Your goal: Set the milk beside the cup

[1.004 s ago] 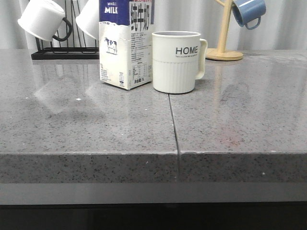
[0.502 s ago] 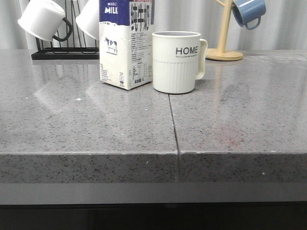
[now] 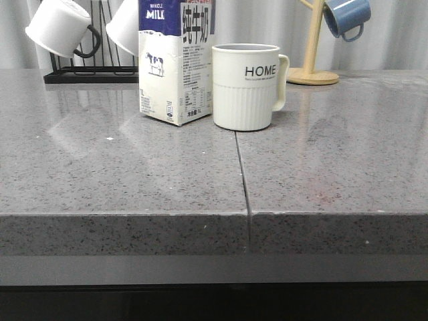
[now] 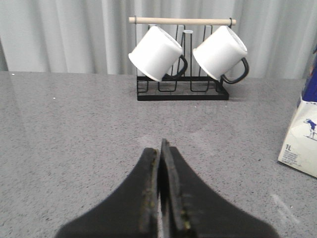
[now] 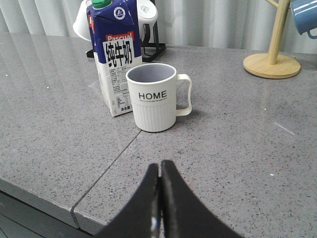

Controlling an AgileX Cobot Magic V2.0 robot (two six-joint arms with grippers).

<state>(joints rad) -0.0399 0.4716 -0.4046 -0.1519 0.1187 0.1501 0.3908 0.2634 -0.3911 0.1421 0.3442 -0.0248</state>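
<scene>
The milk (image 3: 175,60), a tall white carton with a dark blue top band, stands upright on the grey counter, touching or nearly touching the left side of the cup (image 3: 245,85). The cup is cream-white, ribbed below, marked "HOME", handle to the right. Both show in the right wrist view: milk (image 5: 114,64), cup (image 5: 153,96). An edge of the milk shows in the left wrist view (image 4: 303,144). My left gripper (image 4: 161,148) is shut and empty, well clear of the milk. My right gripper (image 5: 160,171) is shut and empty, in front of the cup. Neither gripper shows in the front view.
A black wire rack (image 3: 90,70) with two white black-handled mugs (image 4: 157,52) stands at the back left. A wooden mug tree (image 3: 312,67) with a blue mug (image 3: 346,17) stands at the back right. A seam (image 3: 242,180) runs down the counter to its front edge.
</scene>
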